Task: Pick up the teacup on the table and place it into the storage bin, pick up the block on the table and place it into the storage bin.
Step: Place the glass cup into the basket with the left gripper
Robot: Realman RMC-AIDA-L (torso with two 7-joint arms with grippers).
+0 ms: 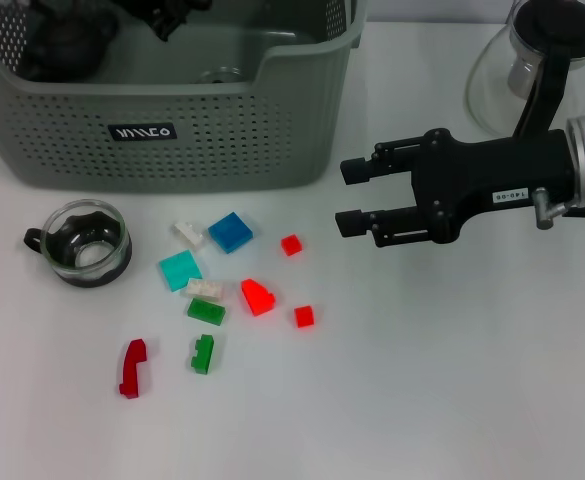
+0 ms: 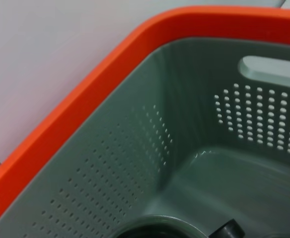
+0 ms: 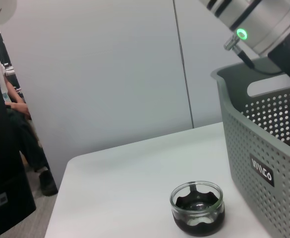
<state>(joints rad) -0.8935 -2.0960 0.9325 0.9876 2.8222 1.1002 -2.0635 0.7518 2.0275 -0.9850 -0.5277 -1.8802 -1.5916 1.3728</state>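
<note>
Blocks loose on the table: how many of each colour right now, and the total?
Red: 4
Green: 2
White: 2
Blue: 1
Teal: 1
Total: 10 blocks

White lettering on a small black label (image 1: 142,131) on the front wall of the storage bin (image 1: 222,150), upright in the head view, roughly "VIICO" in the right wrist view. A small white sticker (image 1: 510,195) on the right gripper (image 1: 352,196), its characters too small to make out.
</note>
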